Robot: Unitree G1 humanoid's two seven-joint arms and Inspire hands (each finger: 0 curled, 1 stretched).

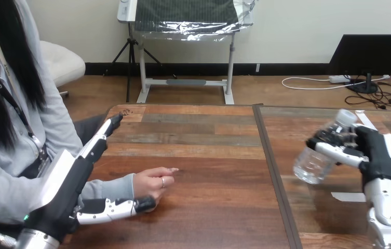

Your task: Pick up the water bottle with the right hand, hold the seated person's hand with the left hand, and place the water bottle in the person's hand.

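Note:
My right hand (377,153) is shut on a clear water bottle (312,163) and holds it tilted above the right part of the table, white cap up and to the right. The person's hand (154,181) rests on the table at the left, fingers pointing right. My left hand (66,181) is open beside it. Its straight fingers (102,136) run along the far side of the person's forearm, and its thumb (115,207) lies on the near side, the tip in front of and above the person's hand. The person's wrist lies between thumb and fingers, with nothing curled round it.
A dark seam (273,171) runs front to back between the two wooden tabletops (209,155). White tape strips (346,196) lie on the right tabletop near my right hand. The person sits at the table's left side.

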